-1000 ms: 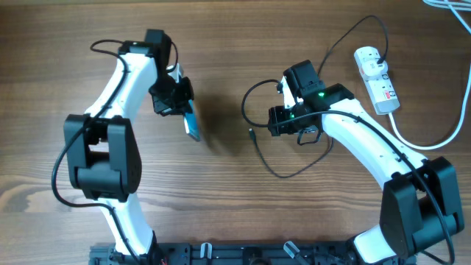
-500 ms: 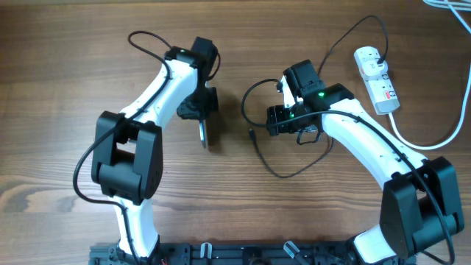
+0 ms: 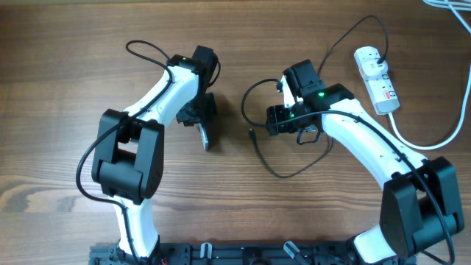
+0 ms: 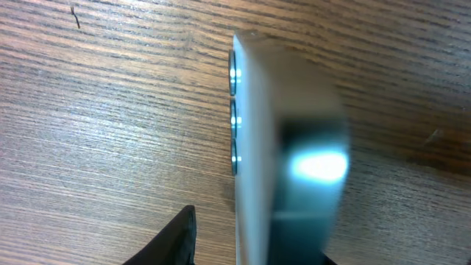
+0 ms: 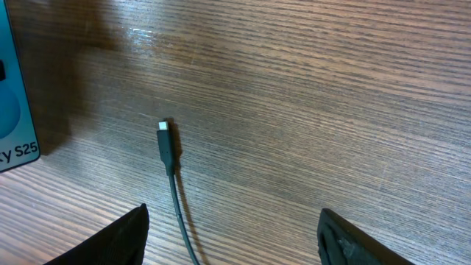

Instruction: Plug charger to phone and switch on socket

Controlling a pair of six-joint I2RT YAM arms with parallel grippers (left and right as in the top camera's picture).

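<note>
Two arms work over the wooden desk (image 3: pixel 59 44), each with one pincer. The left pincer (image 3: pixel 202 124) is partly open around the one phone (image 3: pixel 204 137), closing on it; the phone is on edge so that the overhead view shows only a thin silver sliver, left of the desk's middle. In the left wrist view the phone (image 4: pixel 283 147) fills the centre edge-on, blurred, with three small round lenses (image 4: pixel 235 116) in a row on its side face. One dark finger (image 4: pixel 179 239) shows at the lower left; the other is almost hidden behind the phone. The right pincer (image 3: pixel 275 120) stands wide open and grips nothing, well apart from the phone. In its wrist view its two fingertips (image 5: pixel 121 235) spread at the bottom corners, and a corner of the phone's teal screen (image 5: pixel 15 110) shows at the left edge. The single charger (image 3: pixel 278 174) lies on the desk. Its metal tip (image 5: pixel 163 128) rests flat between the two pincers, touching neither, nearer the right one. From there the black cable curves under the right arm and runs up to the far right. There it meets a white plug (image 3: pixel 370 54) seated in one of the two outlets of the one socket (image 3: pixel 383 92). A thick white cord (image 3: pixel 419 142) leaves the socket's near end.
</note>
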